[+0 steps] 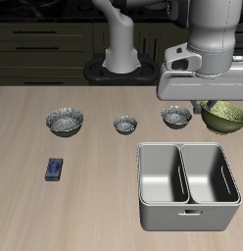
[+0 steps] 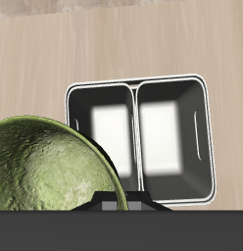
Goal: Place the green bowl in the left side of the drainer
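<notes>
the green bowl (image 1: 224,116) is round, so it has no long axis; in the wrist view its rim looks tilted. it hangs under the pincer (image 1: 214,101), above the tabletop (image 1: 94,206), just behind the drainer (image 1: 189,204). whether the pincer grips it, i cannot tell. three grey bowls (image 1: 124,124) stand in a row beside it.

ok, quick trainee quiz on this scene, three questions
1. How many grey speckled bowls are in view?
2. True or false: the green bowl already sits inside the drainer.
3. The small blue object lies: A) in the drainer, B) on the table, apart from every bowl, C) inside a grey bowl.

Key: 1) three; 2) false; 3) B.
</notes>
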Tool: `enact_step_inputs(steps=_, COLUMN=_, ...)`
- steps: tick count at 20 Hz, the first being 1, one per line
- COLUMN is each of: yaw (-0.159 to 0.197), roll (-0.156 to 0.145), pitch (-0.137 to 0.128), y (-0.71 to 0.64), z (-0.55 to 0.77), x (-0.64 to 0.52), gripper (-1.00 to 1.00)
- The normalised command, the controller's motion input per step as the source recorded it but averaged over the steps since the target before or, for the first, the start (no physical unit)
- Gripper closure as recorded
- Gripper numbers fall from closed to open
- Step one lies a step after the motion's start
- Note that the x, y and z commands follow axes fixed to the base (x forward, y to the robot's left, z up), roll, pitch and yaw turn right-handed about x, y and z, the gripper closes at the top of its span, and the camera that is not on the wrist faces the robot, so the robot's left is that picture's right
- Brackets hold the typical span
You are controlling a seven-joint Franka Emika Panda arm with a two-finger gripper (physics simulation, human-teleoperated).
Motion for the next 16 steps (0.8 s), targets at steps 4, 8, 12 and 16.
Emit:
enact_step_inputs(steps=4, yaw=-0.016, roll=-0.006, pitch=0.046, y=-0.04, z=-0.26, x=0.12, gripper=1.0)
enact_step_inputs(steps=8, yaw=0.012, roll=0.0, pitch=0.034, y=-0.07, z=-0.31, x=0.08, gripper=1.0)
enact_step_inputs(steps=12, yaw=0.005, roll=-0.015, pitch=0.035, y=-0.1, z=-0.23, x=0.07, gripper=1.0)
enact_step_inputs(steps=16, yaw=0.009, roll=-0.01, pitch=0.017, y=-0.06, z=-0.18, x=0.05, gripper=1.0)
